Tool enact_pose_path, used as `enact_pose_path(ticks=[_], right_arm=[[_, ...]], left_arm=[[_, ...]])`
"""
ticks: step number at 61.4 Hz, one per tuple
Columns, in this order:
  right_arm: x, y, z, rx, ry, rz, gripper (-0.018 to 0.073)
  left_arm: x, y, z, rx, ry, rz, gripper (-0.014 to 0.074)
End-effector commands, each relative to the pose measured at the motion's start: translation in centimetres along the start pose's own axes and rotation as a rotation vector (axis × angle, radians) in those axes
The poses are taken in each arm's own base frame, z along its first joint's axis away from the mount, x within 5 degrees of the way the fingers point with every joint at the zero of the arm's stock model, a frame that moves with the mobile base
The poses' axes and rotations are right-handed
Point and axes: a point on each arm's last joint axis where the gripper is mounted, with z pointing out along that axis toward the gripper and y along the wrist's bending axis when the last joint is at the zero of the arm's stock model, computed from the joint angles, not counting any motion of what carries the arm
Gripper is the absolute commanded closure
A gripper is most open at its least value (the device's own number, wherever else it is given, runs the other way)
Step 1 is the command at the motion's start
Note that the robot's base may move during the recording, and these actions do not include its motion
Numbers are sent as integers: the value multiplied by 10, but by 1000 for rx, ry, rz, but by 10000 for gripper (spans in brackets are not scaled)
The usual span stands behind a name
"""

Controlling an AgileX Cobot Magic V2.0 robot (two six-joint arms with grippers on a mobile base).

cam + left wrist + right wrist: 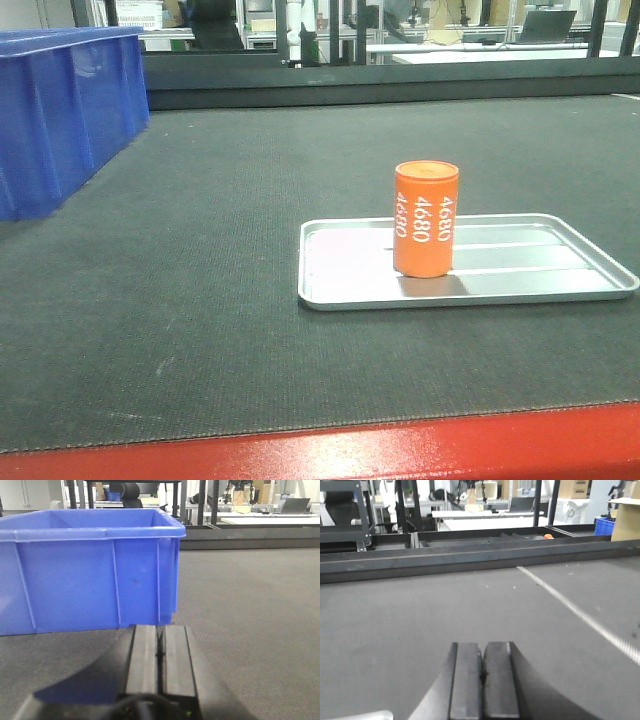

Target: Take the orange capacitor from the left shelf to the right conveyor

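Observation:
The orange capacitor (426, 218) stands upright with white "4680" on its side, on a small flat silver tray (560, 280) that lies on the dark conveyor (200, 250) with its red front edge. The left shelf is out of view. Neither gripper shows in the front view. In the left wrist view my left gripper (160, 630) is shut and empty, low over the belt and facing a blue bin (85, 570). The right wrist view shows my right gripper (482, 647) shut on nothing above bare belt; a silver tray corner (365, 716) peeks in at bottom left.
The blue plastic bin (60, 110) sits on the belt at the far left. A dark rail (400, 85) bounds the belt's far side, with workbenches behind it. A pale line (580, 615) crosses the belt on the right of the right wrist view.

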Motion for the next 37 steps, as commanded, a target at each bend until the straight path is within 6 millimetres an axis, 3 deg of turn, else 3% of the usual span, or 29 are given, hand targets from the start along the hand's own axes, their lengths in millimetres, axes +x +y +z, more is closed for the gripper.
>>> enact_pose_path(ticks=[1, 8, 15, 37], right_arm=[[15, 3, -11, -62, -88, 41, 513], [46, 3, -20, -100, -100, 139, 513], [61, 5, -21, -130, -98, 187, 513], [59, 5, -29, -139, -198, 103, 513]], left_arm=[[-10, 0, 0, 5, -82, -6, 701], [-10, 0, 0, 5, -82, -6, 701], [-10, 0, 0, 5, -82, -6, 701], [-10, 0, 0, 5, -82, -6, 701]])
